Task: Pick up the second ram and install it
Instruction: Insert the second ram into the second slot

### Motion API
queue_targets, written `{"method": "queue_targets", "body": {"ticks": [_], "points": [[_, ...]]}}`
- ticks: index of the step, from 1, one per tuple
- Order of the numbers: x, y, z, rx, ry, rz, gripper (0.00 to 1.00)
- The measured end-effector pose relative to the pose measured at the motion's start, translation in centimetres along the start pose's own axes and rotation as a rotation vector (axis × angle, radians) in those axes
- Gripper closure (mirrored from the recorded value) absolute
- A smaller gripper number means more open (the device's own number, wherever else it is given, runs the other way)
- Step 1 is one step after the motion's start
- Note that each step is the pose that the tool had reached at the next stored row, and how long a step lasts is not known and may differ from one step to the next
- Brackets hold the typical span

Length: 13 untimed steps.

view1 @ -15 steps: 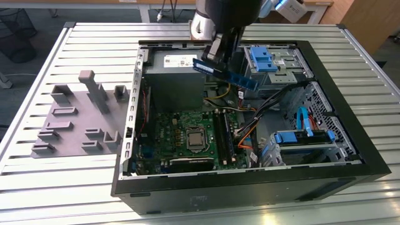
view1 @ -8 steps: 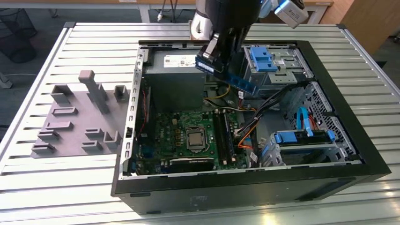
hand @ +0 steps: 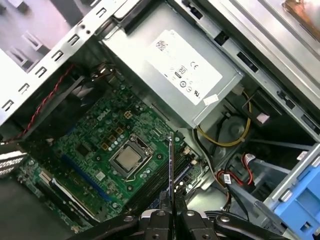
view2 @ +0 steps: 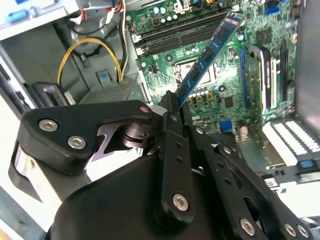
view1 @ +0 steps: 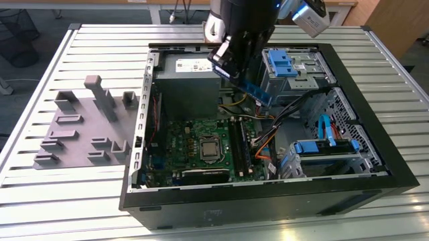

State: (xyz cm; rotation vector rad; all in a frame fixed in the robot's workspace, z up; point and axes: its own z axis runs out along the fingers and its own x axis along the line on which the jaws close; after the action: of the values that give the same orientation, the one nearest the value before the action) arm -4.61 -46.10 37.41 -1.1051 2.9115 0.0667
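We see a table (view1: 54, 201) of pale ribbed slats filling most of the exterior view. Beyond its far edge, at the upper left, lies grey floor (view1: 60, 17) with a dark mesh bin (view1: 17, 37). Wooden furniture (view1: 395, 25) stands at the upper right. The light is even and soft.

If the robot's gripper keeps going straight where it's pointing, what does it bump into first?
Probably the green motherboard. The gripper holds the second ram out ahead, so the stick's far end would likely land near the memory slots. Exact depth is hard to judge.
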Motion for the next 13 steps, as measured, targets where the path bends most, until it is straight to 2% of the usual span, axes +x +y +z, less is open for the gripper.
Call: {"method": "queue_targets", "body": {"ticks": [13], "points": [[0.02,-0.01,0.45,0.0095,-0.0072,0.236,0.86]]}}
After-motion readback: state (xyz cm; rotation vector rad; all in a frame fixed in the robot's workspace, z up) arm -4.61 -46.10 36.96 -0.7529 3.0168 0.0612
